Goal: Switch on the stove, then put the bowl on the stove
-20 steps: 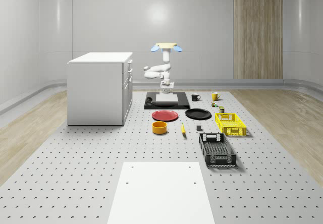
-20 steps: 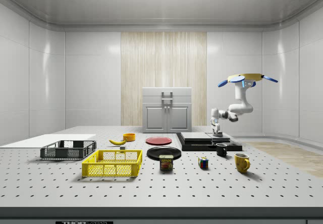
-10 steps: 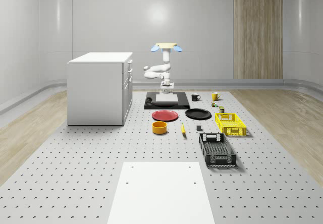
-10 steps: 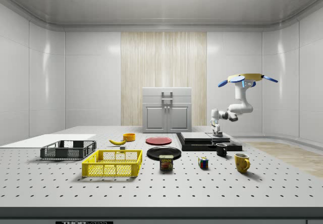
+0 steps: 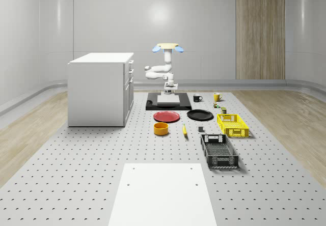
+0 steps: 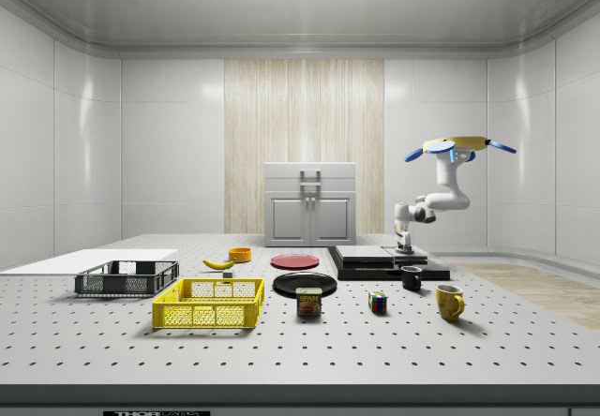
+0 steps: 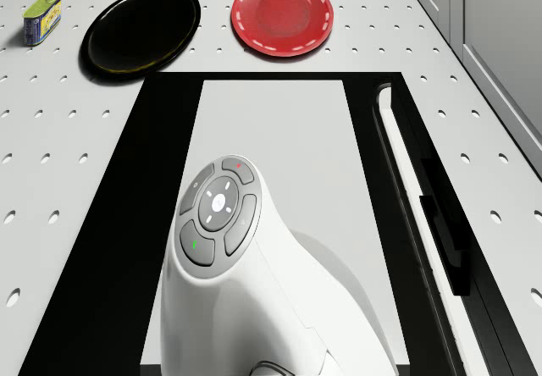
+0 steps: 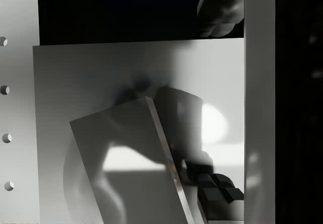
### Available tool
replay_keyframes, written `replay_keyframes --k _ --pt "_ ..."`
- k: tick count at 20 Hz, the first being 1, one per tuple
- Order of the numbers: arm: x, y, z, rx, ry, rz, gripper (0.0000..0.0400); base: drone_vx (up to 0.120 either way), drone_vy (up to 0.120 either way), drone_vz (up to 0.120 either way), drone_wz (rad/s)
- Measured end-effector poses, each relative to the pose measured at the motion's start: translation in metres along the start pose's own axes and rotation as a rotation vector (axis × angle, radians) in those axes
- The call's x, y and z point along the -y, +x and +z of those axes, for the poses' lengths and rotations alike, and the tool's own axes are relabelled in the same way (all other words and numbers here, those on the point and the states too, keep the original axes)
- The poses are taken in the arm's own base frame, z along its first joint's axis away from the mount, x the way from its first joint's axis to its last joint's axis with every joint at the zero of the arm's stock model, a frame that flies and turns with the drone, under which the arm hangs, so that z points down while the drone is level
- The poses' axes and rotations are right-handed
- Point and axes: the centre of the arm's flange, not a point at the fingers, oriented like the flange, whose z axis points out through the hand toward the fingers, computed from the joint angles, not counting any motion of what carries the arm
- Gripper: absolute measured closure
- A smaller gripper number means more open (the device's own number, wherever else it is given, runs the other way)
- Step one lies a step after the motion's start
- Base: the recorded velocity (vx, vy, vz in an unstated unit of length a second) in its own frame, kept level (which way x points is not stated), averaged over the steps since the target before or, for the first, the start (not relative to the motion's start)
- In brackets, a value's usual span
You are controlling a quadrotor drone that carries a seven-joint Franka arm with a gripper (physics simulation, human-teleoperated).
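In the whole-scene view, the drone (image 5: 167, 47) hovers above the flat black stove with its pale grey top (image 5: 168, 102) at centre frame, and the white two-finger gripper (image 5: 167, 91) hangs just above that top, while the orange round bowl (image 5: 161, 128) sits well apart, lower in the frame. In the side view, the gripper (image 6: 405, 245) hangs close over the stove (image 6: 386, 262) at right of centre, the bowl (image 6: 240, 254) lies left of centre, and I cannot tell how far the fingers are spread.

Beside the cabinet (image 5: 100, 88): red plate (image 5: 166, 116), then black plate (image 5: 199, 115), yellow crate (image 5: 233, 124); nearer, black crate (image 5: 219, 150), banana (image 5: 184, 130)
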Motion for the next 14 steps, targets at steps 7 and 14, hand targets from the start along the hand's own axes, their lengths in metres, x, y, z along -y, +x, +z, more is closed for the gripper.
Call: replay_keyframes --k 7,14 --pt "-0.001 0.002 -0.013 0.003 0.004 -0.019 0.0 0.0 0.0 0.0 0.0" --pt "-0.002 0.003 -0.034 0.004 0.006 -0.024 0.0 0.0 0.0 0.0 0.0"
